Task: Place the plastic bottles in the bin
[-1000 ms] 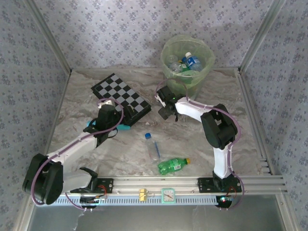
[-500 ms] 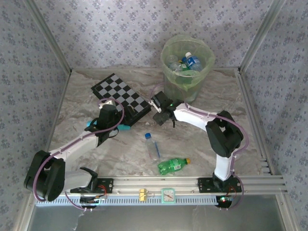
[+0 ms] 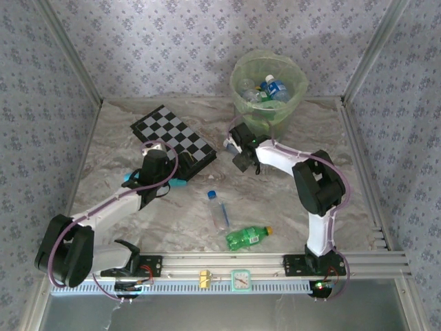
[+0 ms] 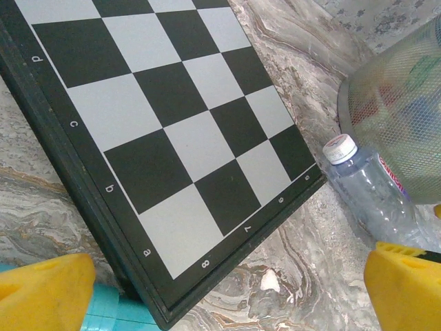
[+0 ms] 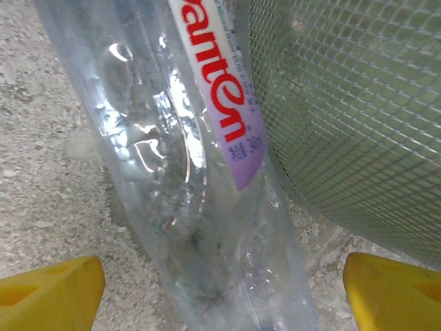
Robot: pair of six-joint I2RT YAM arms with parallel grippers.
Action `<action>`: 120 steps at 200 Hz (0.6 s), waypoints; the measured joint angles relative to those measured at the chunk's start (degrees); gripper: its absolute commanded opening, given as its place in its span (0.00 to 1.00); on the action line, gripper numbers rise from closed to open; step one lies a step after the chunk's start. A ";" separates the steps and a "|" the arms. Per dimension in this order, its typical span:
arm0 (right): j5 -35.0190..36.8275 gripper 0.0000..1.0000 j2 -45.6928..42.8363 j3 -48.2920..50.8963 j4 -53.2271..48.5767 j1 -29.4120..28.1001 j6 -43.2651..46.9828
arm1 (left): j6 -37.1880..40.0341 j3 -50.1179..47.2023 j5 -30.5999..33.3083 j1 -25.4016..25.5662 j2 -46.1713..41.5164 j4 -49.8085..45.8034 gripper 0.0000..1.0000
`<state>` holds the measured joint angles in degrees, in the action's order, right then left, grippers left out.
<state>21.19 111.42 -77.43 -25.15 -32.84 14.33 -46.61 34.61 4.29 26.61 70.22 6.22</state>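
The marbled worktop (image 3: pixel 138 207) carried a round, pale yellow-green mesh bin (image 3: pixel 269 103) at its back edge, a little right of centre. A green liner was folded over the rim, and several blue-capped and green bottles lay inside. Left of it was the black-and-white checkered board (image 3: pixel 173 141). The right arm (image 3: pixel 306 183) reached to the foot of the bin. Its jaws stood wide, one yellow pad (image 5: pixel 48 289) either side of a clear crumpled plastic bottle (image 5: pixel 193 172) that lay on the worktop just beside the bin wall, not gripped. The left arm (image 3: pixel 110 207) hung by the board's near corner, jaws wide and empty. Two more bottles lay nearer the front, a clear blue-capped one (image 3: pixel 218 209) and a green yellow-capped one (image 3: pixel 248 238).

To my eye, the step in hand was picking up the bottle beside the bin. It would go best with the jaws lowered square across the body, clear of the mesh, and closed gently, since thin plastic buckles and slips.

The bottle's purple-and-white label read "anten" in red, its start cut off. The board's edge showed d, c, b, a, then 8 and 7.
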 measured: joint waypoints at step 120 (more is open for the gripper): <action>-7.48 0.85 3.19 -0.63 1.40 -2.08 -1.86 | -0.02 0.37 0.00 0.00 0.50 0.02 1.00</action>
<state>13.72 114.61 -78.06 -23.75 -34.92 12.47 -46.63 34.98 4.29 26.61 70.72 6.24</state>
